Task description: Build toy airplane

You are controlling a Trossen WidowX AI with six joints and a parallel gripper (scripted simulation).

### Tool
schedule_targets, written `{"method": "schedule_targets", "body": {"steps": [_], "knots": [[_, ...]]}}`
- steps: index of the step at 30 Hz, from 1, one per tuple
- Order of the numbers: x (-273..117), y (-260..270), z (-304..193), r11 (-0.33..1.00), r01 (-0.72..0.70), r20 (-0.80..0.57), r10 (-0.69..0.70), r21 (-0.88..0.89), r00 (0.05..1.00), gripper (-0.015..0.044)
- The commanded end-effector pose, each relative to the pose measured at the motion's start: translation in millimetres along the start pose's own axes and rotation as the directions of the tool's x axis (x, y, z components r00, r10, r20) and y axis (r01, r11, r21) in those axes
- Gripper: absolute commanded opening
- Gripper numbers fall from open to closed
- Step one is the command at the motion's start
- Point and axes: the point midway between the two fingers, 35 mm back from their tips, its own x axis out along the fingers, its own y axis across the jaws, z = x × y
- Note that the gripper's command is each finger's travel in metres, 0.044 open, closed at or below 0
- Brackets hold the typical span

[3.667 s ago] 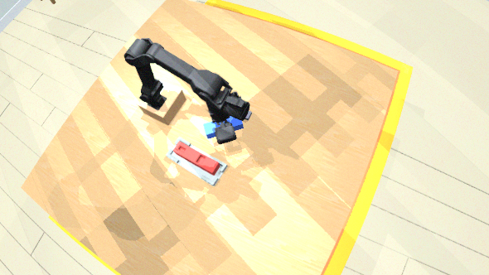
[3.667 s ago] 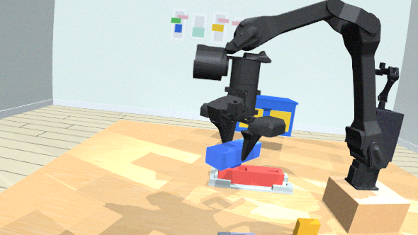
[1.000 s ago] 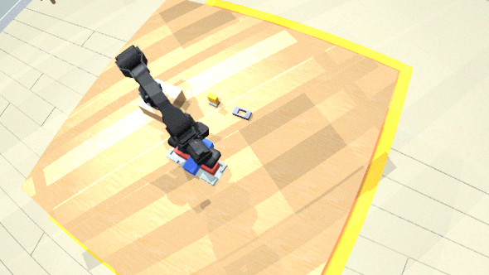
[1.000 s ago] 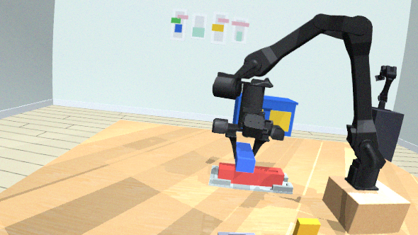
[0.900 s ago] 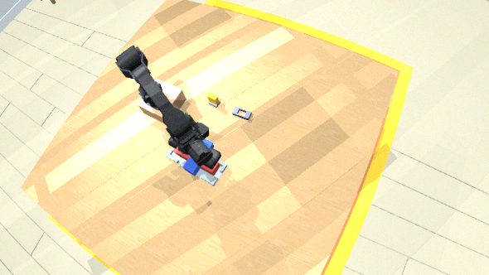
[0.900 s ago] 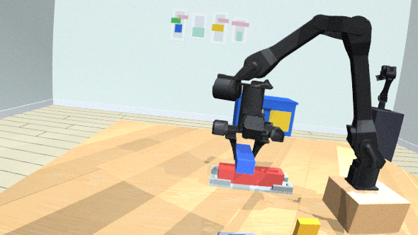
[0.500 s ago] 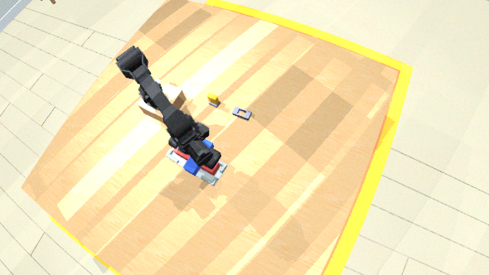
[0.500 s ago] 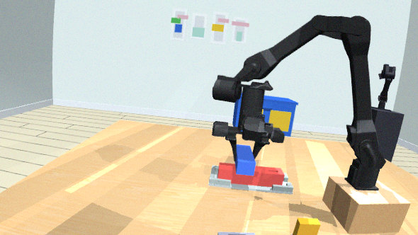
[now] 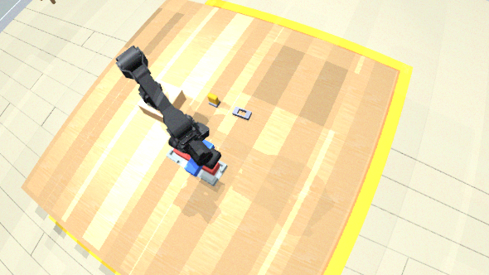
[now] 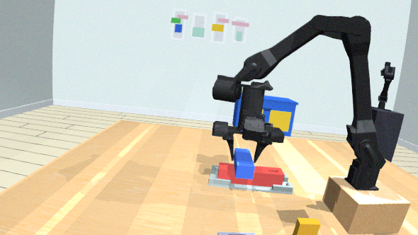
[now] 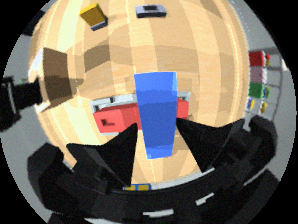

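The red fuselage (image 9: 213,169) (image 10: 268,177) (image 11: 116,120) lies in the grey jig (image 9: 209,178) (image 10: 283,189) (image 11: 114,100); its small tail socket is empty. The blue wing (image 9: 192,167) (image 10: 244,171) (image 11: 156,102) lies crosswise on top of the fuselage; its tab is hidden. My gripper (image 10: 244,160) (image 11: 156,123) points down over the wing and is open, one finger on each side with a small gap. In the top view the fingertips are hidden. The yellow tail fin (image 9: 213,98) (image 10: 307,226) (image 11: 92,15) stands upright on a small grey base, away from the jig.
A small grey frame (image 9: 248,116) (image 10: 236,233) lies beside the tail fin; it also shows in the wrist view. The arm's wooden base block (image 9: 151,113) (image 10: 380,217) stands near the jig's tail end. A blue and yellow cabinet (image 10: 280,120) stands beyond the table.
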Motion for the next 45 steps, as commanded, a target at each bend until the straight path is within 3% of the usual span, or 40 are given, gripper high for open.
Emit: {"method": "schedule_targets", "body": {"steps": [1, 4, 10, 16, 25, 27, 29, 33, 37, 42, 45], "knots": [[0, 0, 0, 1.0, 0.001, 0.0, -0.001, 0.0, 1.0, 0.0373], [0, 0, 0, 1.0, 0.001, 0.0, -0.001, 0.0, 1.0, 0.044], [-3, -1, 0, 1.0, 0.001, 0.0, -0.001, 0.0, 1.0, 0.044], [-82, -1, 0, 1.0, 0.0, 0.002, 0.0, -0.004, 1.0, 0.044], [-85, -6, -3, 1.0, 0.0, 0.002, 0.0, -0.004, 1.0, 0.044], [-85, -6, -3, 0.998, 0.0, 0.002, 0.0, 0.062, 1.0, 0.044], [-85, -6, -3, 0.971, -0.001, 0.002, 0.0, 0.24, 1.0, 0.044], [-86, -6, -3, 0.803, -0.001, 0.002, 0.0, 0.596, 1.0, 0.044], [-87, -7, -3, 0.51, -0.002, 0.002, 0.0, 0.86, 1.0, 0.044], [-88, -7, -3, 0.057, -0.002, 0.002, 0.0, 0.998, 1.0, 0.044], [-88, -7, -3, -0.008, -0.002, 0.002, 0.0, 1.0, 1.0, 0.044]]}}
